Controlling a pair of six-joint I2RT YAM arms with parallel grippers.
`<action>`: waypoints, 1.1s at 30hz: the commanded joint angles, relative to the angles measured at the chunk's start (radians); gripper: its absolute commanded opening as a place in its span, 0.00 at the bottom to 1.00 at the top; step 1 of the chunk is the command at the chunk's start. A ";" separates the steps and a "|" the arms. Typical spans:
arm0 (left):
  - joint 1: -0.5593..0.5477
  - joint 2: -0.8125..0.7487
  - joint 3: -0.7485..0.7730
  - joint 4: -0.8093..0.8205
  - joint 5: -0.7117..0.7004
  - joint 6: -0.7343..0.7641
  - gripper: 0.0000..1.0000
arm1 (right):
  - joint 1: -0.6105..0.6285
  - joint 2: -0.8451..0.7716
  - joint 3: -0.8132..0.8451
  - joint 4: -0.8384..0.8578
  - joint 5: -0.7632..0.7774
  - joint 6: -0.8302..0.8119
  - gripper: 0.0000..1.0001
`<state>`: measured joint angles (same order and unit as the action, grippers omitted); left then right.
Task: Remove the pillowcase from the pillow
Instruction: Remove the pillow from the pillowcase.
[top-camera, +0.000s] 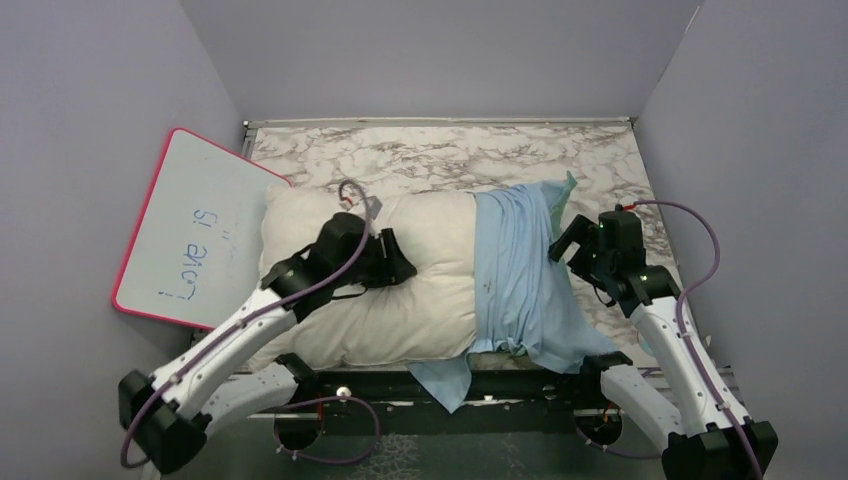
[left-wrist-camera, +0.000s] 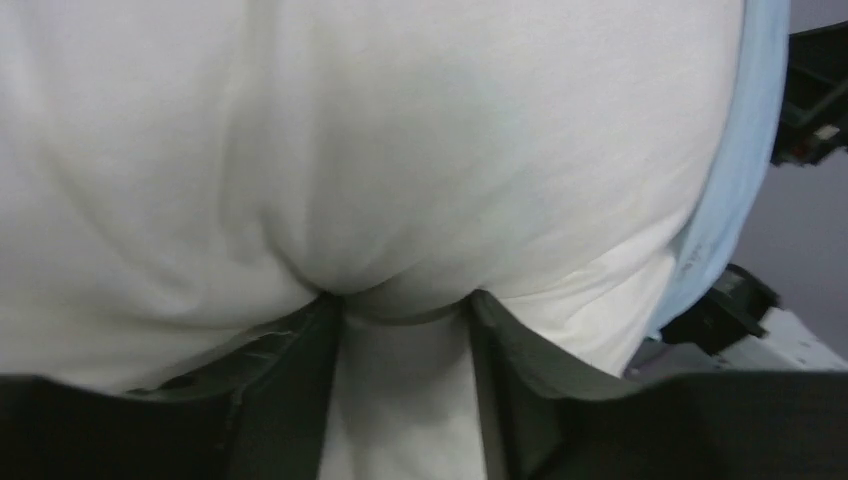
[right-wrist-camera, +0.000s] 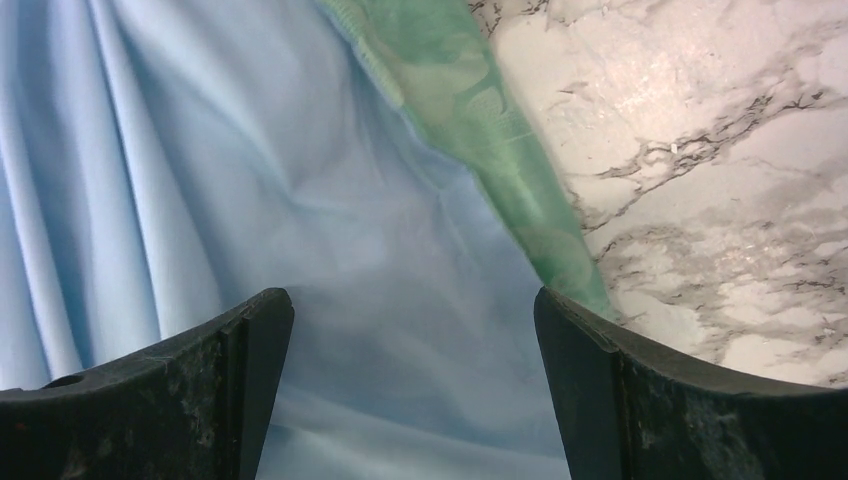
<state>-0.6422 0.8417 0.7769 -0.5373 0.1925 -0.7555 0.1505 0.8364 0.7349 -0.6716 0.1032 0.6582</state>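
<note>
- One pillow (top-camera: 420, 300) is lying under the left hand (left-wrist-camera: 405, 305), which is closing on its fabric.
- One pillowcase (top-camera: 515, 270) is lying under the right hand (right-wrist-camera: 410, 300), which is gaping apart.

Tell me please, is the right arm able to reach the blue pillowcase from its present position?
Probably yes. The right gripper hovers open just above the pillowcase, over its bunched folds, and nothing lies between them.

Soft even light on my feeds, sheen on the marble tabletop (right-wrist-camera: 700, 150), pillow (left-wrist-camera: 400, 150) blurry at left wrist.
</note>
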 joint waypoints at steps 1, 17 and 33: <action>-0.172 0.350 0.184 0.121 -0.392 0.132 0.30 | 0.002 0.007 -0.019 0.038 -0.029 0.016 0.95; 0.057 0.790 0.814 0.129 -0.453 0.602 0.12 | 0.001 0.038 0.068 0.007 0.039 0.012 0.98; 0.056 -0.015 0.169 -0.187 -0.155 0.174 0.99 | 0.002 -0.071 0.056 -0.032 0.022 0.043 0.97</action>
<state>-0.5900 0.9974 1.1141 -0.5312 -0.0463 -0.4412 0.1490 0.7979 0.7940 -0.6975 0.1329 0.6769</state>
